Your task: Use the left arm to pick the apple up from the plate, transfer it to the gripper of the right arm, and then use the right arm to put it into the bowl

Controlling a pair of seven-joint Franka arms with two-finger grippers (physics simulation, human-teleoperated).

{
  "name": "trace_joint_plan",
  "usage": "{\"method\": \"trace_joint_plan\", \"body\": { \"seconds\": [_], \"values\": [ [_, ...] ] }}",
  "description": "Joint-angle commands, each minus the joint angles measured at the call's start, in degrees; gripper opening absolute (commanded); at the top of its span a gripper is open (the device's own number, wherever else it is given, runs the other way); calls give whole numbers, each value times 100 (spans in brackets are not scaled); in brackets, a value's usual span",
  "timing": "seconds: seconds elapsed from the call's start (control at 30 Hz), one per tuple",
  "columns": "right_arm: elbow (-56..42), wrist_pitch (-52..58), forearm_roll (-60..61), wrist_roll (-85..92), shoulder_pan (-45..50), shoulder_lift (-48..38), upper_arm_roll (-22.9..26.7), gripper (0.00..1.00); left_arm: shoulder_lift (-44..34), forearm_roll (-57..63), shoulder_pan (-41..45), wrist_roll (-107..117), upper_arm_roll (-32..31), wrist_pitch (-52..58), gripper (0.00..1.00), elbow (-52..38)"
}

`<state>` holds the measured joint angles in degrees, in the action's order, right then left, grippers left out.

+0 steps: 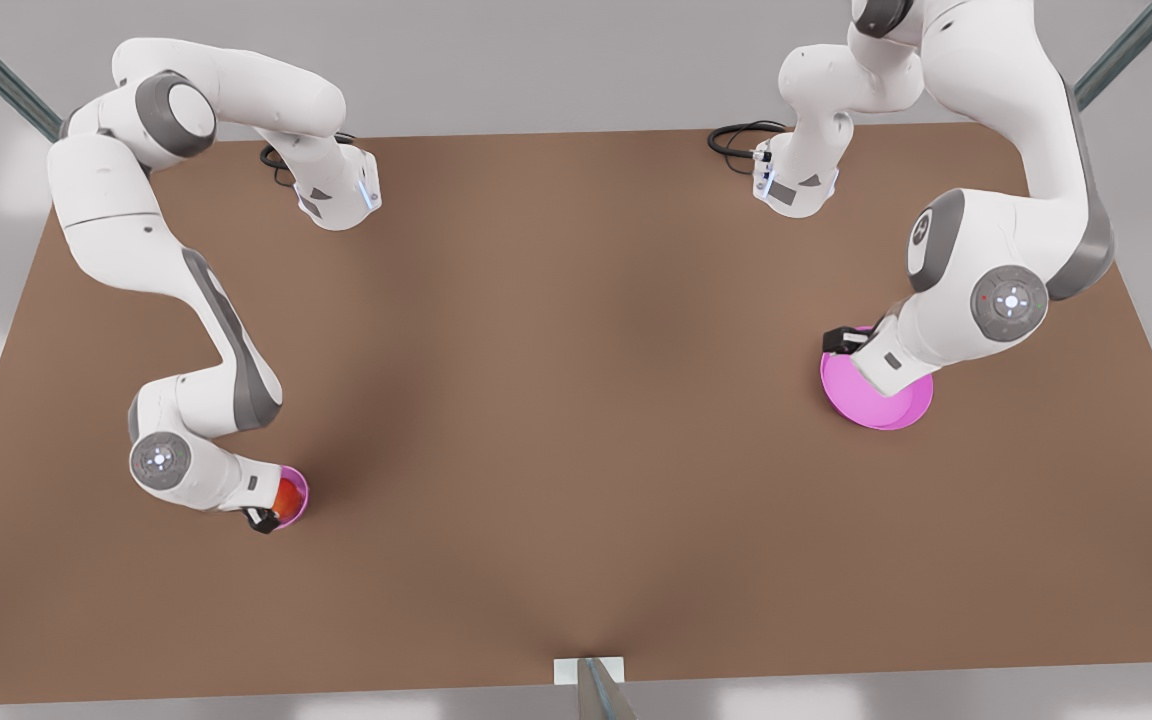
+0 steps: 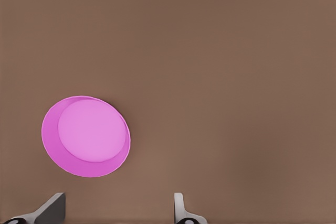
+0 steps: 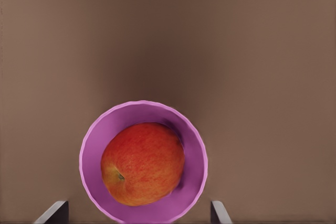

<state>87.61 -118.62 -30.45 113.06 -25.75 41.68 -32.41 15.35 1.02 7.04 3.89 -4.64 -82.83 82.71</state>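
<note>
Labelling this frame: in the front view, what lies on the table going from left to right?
Right gripper over the bowl holding the apple, then left gripper, then the plate.

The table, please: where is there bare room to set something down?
The widest free patch is the table middle, between the bowl holding the apple and the plate. Its near edge is bare too. It is crowded at the bowl under the open right pincer and at the plate under the open left pincer.
</note>
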Motion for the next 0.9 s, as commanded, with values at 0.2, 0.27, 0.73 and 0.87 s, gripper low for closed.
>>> {"method": "trace_joint_plan", "body": {
  "seconds": [0.2, 0.27, 0.73, 0.87],
  "values": [
    [-139, 1516, 1269, -4526, 1036, -1601, 999, 100, 21, 12, -9, 173, 7, -40, 100, -9],
    [-201, 2633, 1217, -8542, 1414, -1892, 1263, 100, 29, 21, -9, 173, 7, -32, 100, -9],
    [-78, 3662, 2649, -11130, 1933, -3544, 2247, 100, 29, 38, -9, 182, 7, -32, 100, -18],
    [-104, 3662, 2640, -11121, 1933, -3535, 2247, 100, 29, 38, -9, 182, 7, -32, 100, -18]
  ]
}}
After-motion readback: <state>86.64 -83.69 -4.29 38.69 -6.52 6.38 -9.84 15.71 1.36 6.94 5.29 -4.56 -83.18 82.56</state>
